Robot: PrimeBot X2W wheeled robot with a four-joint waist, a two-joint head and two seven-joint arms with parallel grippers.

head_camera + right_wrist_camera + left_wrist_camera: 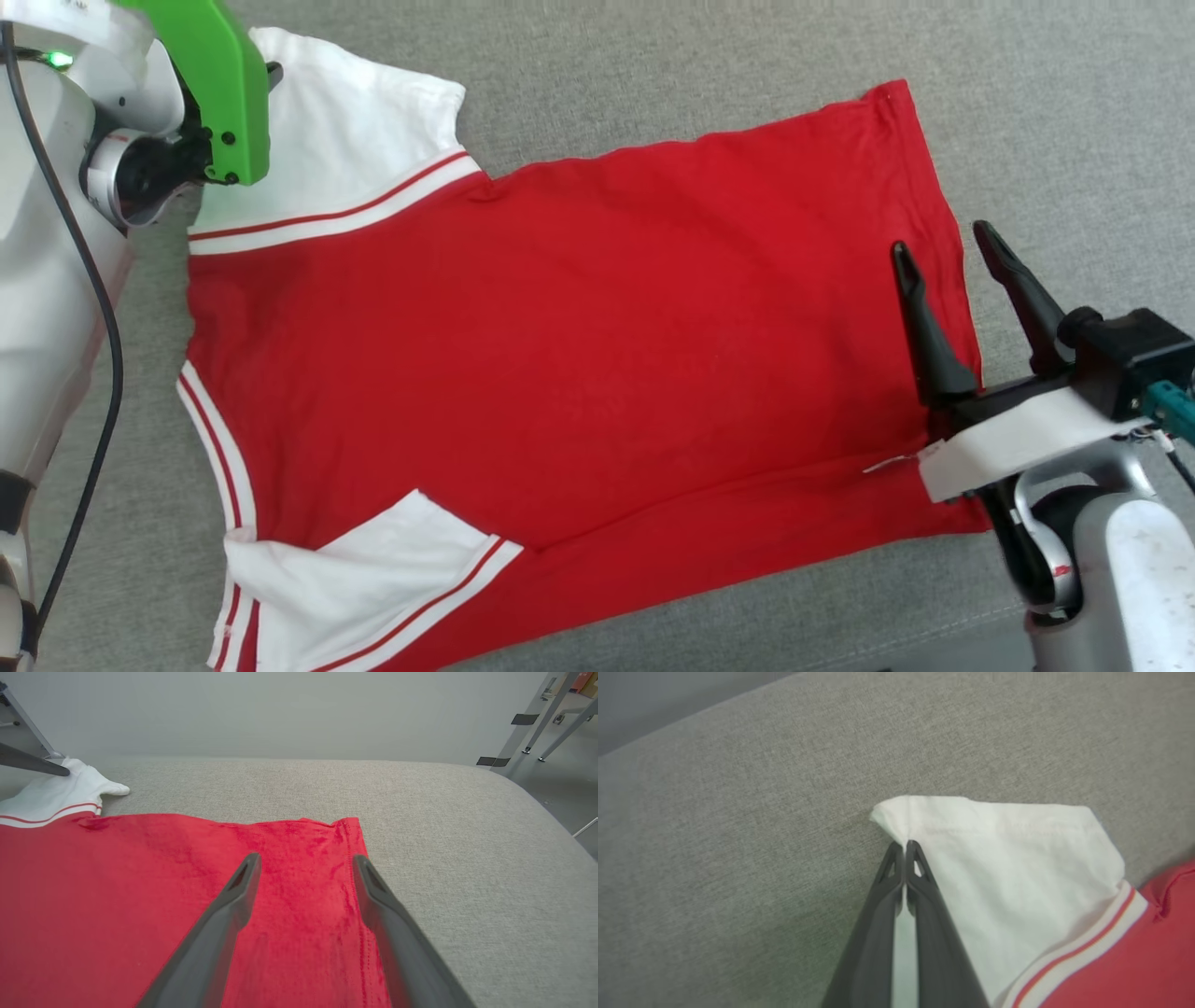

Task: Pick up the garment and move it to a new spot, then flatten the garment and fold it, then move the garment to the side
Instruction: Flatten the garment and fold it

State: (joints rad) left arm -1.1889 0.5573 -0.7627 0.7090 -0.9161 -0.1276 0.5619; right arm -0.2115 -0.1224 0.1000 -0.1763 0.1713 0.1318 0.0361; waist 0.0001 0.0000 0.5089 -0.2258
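Garment (579,355) lies spread on grey table (653,75), plain red side up. L gripper (904,847) jaws clenched on garment's white sleeve (994,858) tip; R gripper (941,238) jaws released above garment's hem.

So from the head view, the garment (579,355) lies spread flat on the desk (1027,93), hem (934,168) out at 3 o'clock and collar end at 9. The far sleeve (345,121) sticks out toward 11 o'clock, and the left claw (904,845) is pinched on its outer corner. The near sleeve (373,569) sits at 7 o'clock, lying partly on the body. The right claw (941,238) is at 3 o'clock with its fingers spread, one over the cloth and the other just past the hem.
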